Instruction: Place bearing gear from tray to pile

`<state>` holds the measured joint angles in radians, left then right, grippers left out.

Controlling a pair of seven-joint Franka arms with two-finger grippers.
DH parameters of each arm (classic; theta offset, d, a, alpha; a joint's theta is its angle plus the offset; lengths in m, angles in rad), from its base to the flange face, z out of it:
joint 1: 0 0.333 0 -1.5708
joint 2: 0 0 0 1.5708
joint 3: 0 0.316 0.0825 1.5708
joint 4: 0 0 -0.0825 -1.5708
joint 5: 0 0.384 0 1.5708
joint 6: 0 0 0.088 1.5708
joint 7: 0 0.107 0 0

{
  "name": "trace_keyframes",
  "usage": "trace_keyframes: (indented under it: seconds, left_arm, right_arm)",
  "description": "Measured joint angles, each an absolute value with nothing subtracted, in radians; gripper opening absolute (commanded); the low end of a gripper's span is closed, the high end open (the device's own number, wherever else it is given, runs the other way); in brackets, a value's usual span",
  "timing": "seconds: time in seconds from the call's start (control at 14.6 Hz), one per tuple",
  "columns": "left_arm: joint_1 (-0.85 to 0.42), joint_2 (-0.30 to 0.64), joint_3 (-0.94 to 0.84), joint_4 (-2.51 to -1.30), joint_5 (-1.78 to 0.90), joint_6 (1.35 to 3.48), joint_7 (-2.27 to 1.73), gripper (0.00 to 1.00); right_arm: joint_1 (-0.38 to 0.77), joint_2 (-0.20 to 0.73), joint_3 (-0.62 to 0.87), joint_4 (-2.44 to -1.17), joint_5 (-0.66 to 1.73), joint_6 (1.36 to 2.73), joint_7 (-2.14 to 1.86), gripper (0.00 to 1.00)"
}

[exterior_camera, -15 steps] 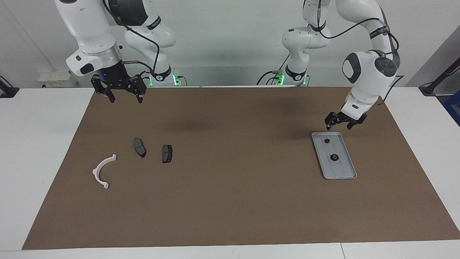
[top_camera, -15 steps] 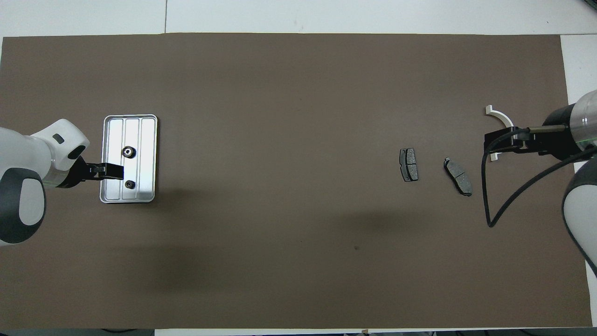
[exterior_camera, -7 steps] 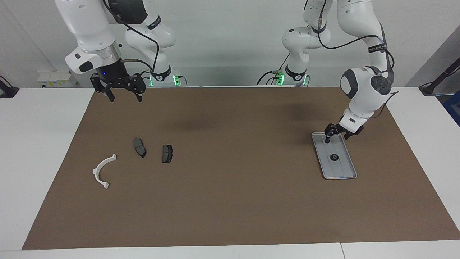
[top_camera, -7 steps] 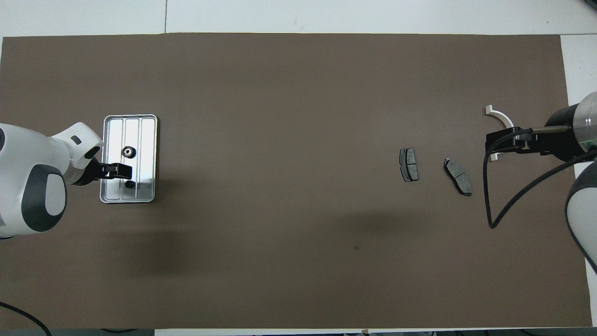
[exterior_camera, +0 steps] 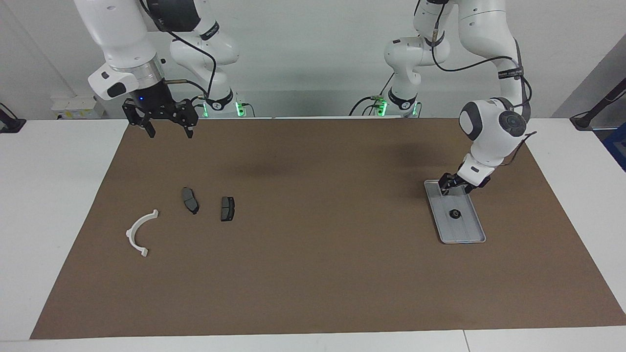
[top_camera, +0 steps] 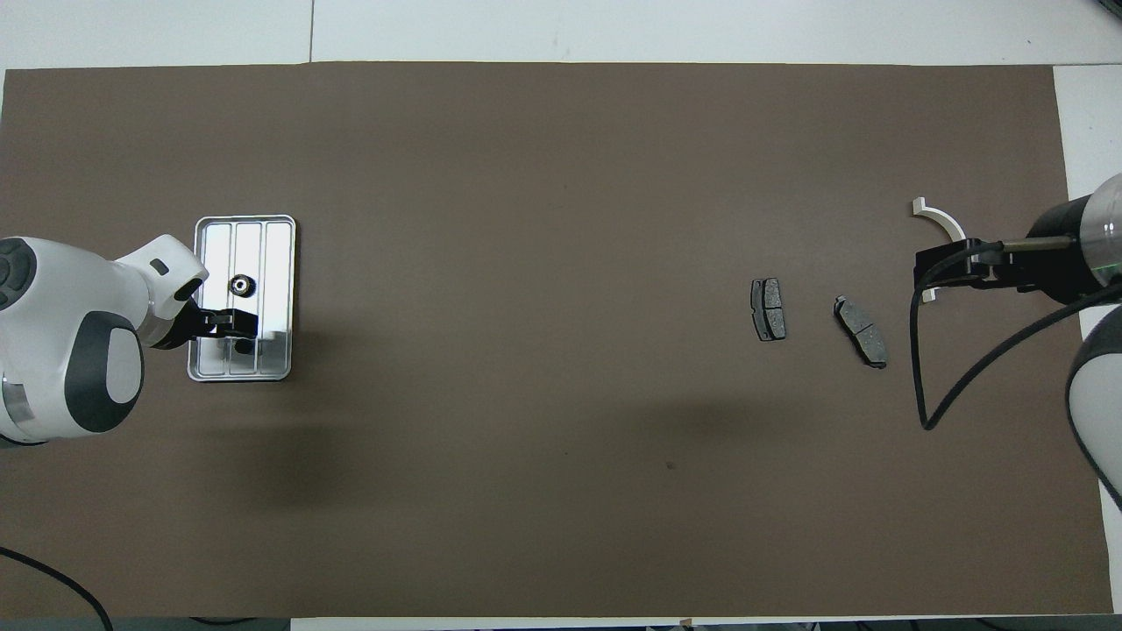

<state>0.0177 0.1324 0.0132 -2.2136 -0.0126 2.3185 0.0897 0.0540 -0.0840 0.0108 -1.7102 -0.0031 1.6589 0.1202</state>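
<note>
While the ribbed metal tray (exterior_camera: 462, 233) is sitting at the left arm's end of the table, one bearing gear (exterior_camera: 455, 213) is lying in its middle. A second gear is hiding under the left gripper (exterior_camera: 445, 188), lowered into the tray's robot-side end; its fingers are still open, not pinching. High over the mat's edge, the right gripper (exterior_camera: 167, 131) is waiting spread.

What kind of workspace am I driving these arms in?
Most likely a robotics lab bench: a brown mat over white tables, a metal tray of small gears, and loose brake pads for sorting.
</note>
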Motion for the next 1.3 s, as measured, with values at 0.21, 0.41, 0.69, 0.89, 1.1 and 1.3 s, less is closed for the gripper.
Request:
trace_keyframes:
  seconds: [0.21, 0.41, 0.69, 0.89, 1.1, 1.3]
  left_arm:
    - [0.017, 0.134, 0.012, -2.229, -0.013, 2.324, 0.089, 0.82]
    - [0.016, 0.134, 0.01, -2.247, -0.013, 2.331, 0.075, 0.81]
    - [-0.006, 0.134, 0.006, -2.258, -0.013, 2.332, 0.039, 0.78]
    - [-0.024, 0.134, 0.004, -2.265, -0.013, 2.332, 0.012, 0.74]
    - [-0.025, 0.134, 0.004, -2.267, -0.013, 2.331, 0.008, 0.73]
    - [-0.025, 0.134, 0.005, -2.267, -0.013, 2.331, 0.007, 0.4]
  right_arm:
    - [0.054, -0.084, 0.01, -1.71, -0.003, 1.658, 0.12, 1.0]
    - [0.054, -0.084, 0.008, -1.71, -0.003, 1.658, 0.12, 1.0]
    - [0.054, -0.084, 0.008, -1.71, -0.003, 1.658, 0.12, 1.0]
    - [0.054, -0.084, 0.008, -1.71, -0.003, 1.658, 0.12, 1.0]
    - [0.054, -0.084, 0.008, -1.71, -0.003, 1.658, 0.12, 1.0]
    - [0.054, -0.084, 0.008, -1.71, -0.003, 1.658, 0.12, 1.0]
